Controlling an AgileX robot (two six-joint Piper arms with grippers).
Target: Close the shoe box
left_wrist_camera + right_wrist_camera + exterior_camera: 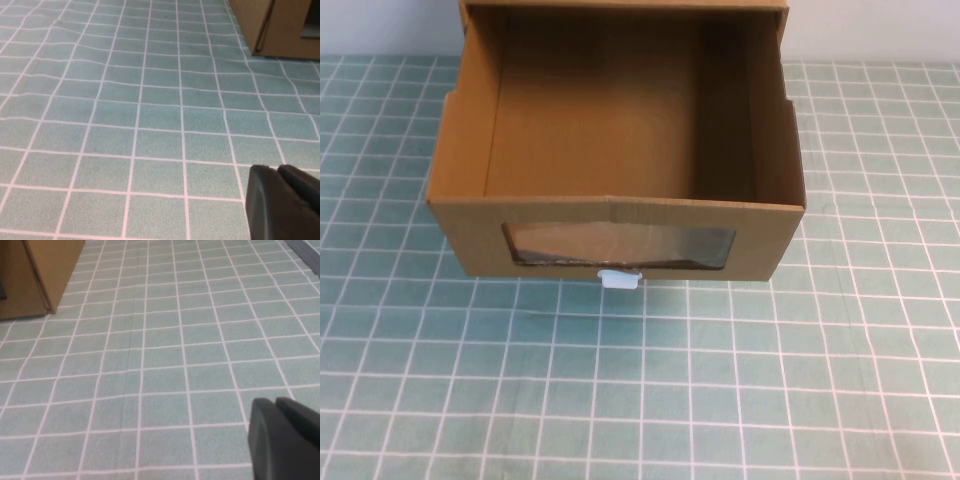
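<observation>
At twelve o'clock on the green gridded worktop [720, 400]: brown shoe box [620, 150], drawer pulled out, interior empty. Clear window [618, 245] in front panel, white pull tab [620, 279] just below at six o'clock. Left claw [282, 202] and right claw [282, 440] above the mat, apart from the box; opening cannot be told.

Green cutting mat [740, 400] with white grid lines, pale wall [880, 30] behind, even light

Shoe box [620, 215] rear cropped at top; each hand only a dark corner.
</observation>
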